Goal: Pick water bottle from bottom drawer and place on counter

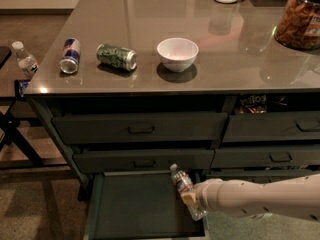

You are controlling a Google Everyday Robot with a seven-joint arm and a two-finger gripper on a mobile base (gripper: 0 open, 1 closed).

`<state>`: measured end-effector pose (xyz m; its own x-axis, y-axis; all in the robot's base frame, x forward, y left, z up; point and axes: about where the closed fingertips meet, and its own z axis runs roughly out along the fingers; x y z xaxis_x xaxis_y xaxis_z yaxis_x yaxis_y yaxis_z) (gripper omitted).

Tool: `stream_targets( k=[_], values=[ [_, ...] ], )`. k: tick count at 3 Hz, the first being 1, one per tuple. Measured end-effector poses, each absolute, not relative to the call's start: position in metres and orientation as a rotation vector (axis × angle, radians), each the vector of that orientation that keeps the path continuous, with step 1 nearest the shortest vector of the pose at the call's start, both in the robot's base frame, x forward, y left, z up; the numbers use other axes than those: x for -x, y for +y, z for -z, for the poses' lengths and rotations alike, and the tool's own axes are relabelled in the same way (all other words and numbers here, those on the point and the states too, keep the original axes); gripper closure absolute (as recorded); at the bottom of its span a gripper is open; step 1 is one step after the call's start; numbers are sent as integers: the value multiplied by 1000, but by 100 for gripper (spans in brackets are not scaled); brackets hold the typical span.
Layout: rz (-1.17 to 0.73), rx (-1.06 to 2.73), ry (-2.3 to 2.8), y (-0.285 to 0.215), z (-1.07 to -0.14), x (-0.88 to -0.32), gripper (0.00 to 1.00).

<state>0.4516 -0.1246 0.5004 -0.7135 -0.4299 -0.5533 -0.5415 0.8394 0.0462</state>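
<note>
The counter surface is spreading widest, a glossy grey rectangle that is throwing back pale reflections of what is standing on it. Beneath it a dark cabinet is showing two shut drawers with bar handles on its left side. Under them the bottom drawer is standing pulled out toward the near side, wide and shallow, with a flat matte grey-green floor. A smooth cream arm is reaching in from the right at drawer height. At the far right of the surface a clear jar of brown snacks is standing. Near the middle a round white bowl is sitting. To its left a green can is lying on its side, and a blue and silver can is lying further left. Off the left edge another small clear bottle is standing lower down. The water bottle is hanging over the right part of the open drawer, tilted with its white cap pointing far and left. Its body is clear crinkly plastic with a pale label band. The gripper is sitting at the arm's left end, and its tan fingers are pinching the bottle's lower half. Whether the base is touching the drawer floor cannot be told.
</note>
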Motion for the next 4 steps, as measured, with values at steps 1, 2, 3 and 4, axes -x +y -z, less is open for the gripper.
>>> stream_targets(
  k=[1, 2, 3, 4],
  values=[
    [-251, 673, 2459, -138, -531, -465, 100],
    [-210, 637, 2443, -156, -563, -470, 100],
    [-142, 600, 2411, -180, -604, -472, 100],
    [-142, 600, 2406, -180, -608, -473, 100]
  ],
)
